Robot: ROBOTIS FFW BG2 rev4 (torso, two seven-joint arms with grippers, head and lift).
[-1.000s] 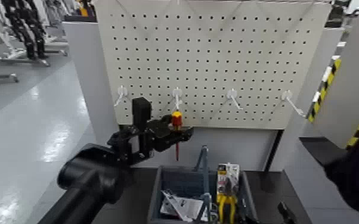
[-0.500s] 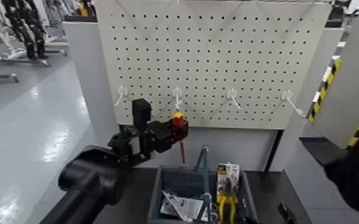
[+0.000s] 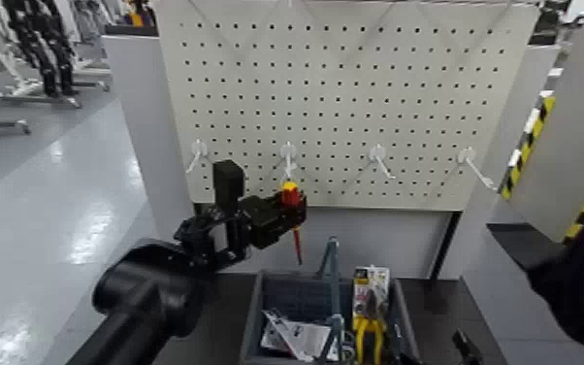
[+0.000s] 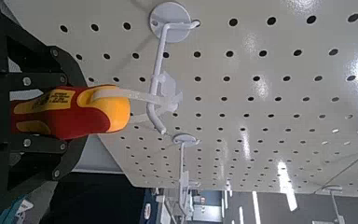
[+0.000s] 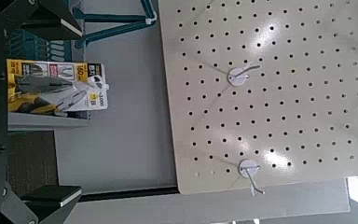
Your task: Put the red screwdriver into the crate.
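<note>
My left gripper (image 3: 283, 210) is shut on the handle of the red screwdriver (image 3: 291, 198) in front of the pegboard. The thin shaft hangs down, slightly tilted, above the back left part of the crate (image 3: 255, 309). In the left wrist view the red and yellow handle (image 4: 70, 110) sits between the black fingers (image 4: 30, 147), its yellow end right at a white hook (image 4: 161, 91). The right gripper (image 3: 465, 346) waits low at the right of the crate. In its wrist view its jaws stand apart with nothing between them.
A white pegboard (image 3: 354, 87) with several white hooks stands behind the crate. The crate holds yellow-handled pliers on a card (image 3: 368, 296), also seen in the right wrist view (image 5: 51, 84), and a white packet (image 3: 291, 335). Its tall handle bar (image 3: 330, 260) rises mid-crate.
The left gripper has shifted the screwdriver slightly right and down from the hook, and the shaft now tilts. The right arm has not moved.
</note>
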